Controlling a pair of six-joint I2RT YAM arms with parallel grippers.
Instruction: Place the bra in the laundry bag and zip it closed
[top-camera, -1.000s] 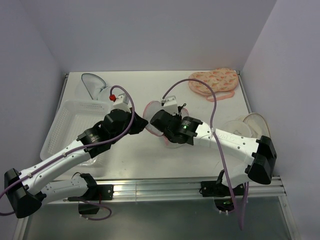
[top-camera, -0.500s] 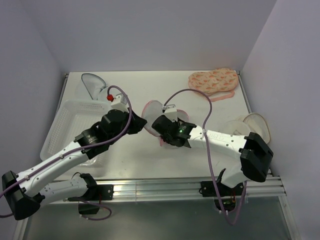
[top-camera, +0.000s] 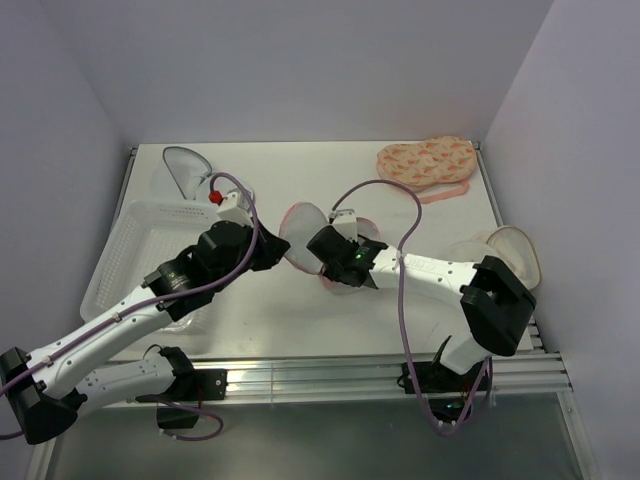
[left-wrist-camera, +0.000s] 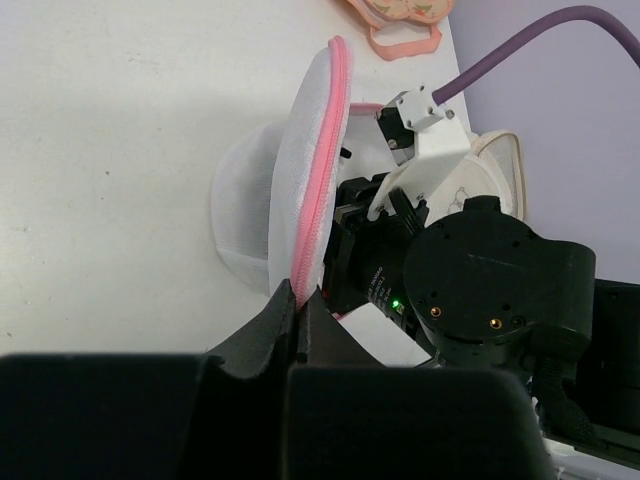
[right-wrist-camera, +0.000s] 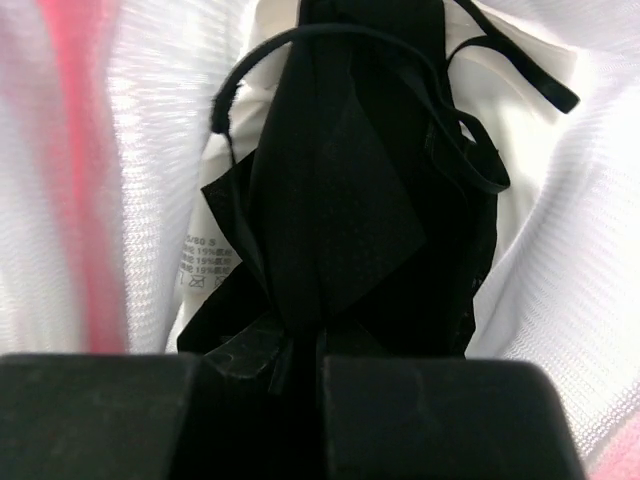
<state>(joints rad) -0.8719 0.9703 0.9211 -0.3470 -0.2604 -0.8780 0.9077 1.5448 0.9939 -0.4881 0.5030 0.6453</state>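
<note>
The laundry bag (top-camera: 300, 236), white mesh with pink zipper trim, stands open at mid-table. My left gripper (top-camera: 280, 245) is shut on the pink edge of its raised half (left-wrist-camera: 312, 180), holding it up. My right gripper (top-camera: 322, 243) reaches into the opening and is shut on the black bra (right-wrist-camera: 350, 190), which hangs inside between the white mesh walls (right-wrist-camera: 150, 150), its straps loose at the top. In the top view the bra is hidden by the right wrist.
A white basket (top-camera: 140, 250) sits at the left, a grey-trimmed mesh pouch (top-camera: 185, 168) behind it. An orange patterned pouch (top-camera: 428, 162) lies at back right. Another pale pouch (top-camera: 505, 250) lies by the right wall.
My right gripper has moved down, deeper into the bag's opening with the bra. My left gripper has barely moved, still holding the bag's edge.
</note>
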